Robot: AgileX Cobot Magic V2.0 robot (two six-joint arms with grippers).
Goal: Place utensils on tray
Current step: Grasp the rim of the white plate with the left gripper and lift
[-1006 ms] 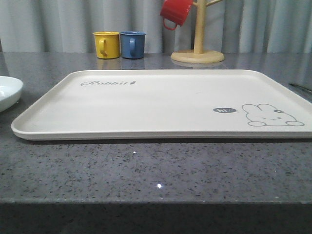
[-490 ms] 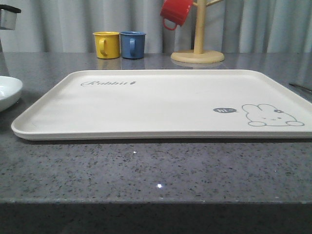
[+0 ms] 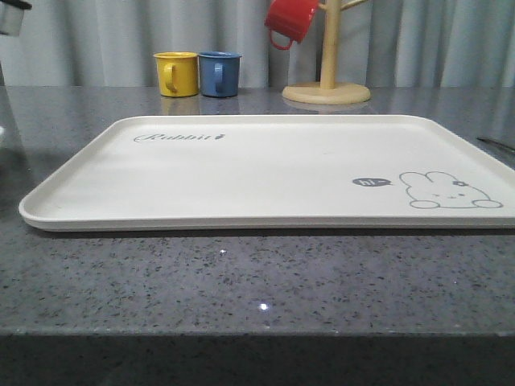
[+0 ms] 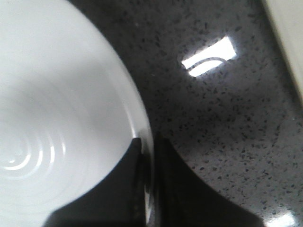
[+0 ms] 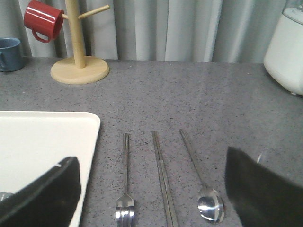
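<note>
Lay beside the tray (image 5: 45, 142) on the grey desk (image 5: 199, 99): one fork (image 5: 125, 189), one pair of chopsticks (image 5: 163, 182), one spoon (image 5: 201, 182), side by side. Left claw (image 4: 149, 189) clamped on the rim of one white plate (image 4: 52, 118); right claw (image 5: 151, 189) spread wide above the cutlery. Beyond the tray, three mugs: one yellow (image 3: 176, 73), one blue (image 3: 219, 73), one red (image 3: 290, 20) on a wooden stand (image 3: 327, 68).
</note>
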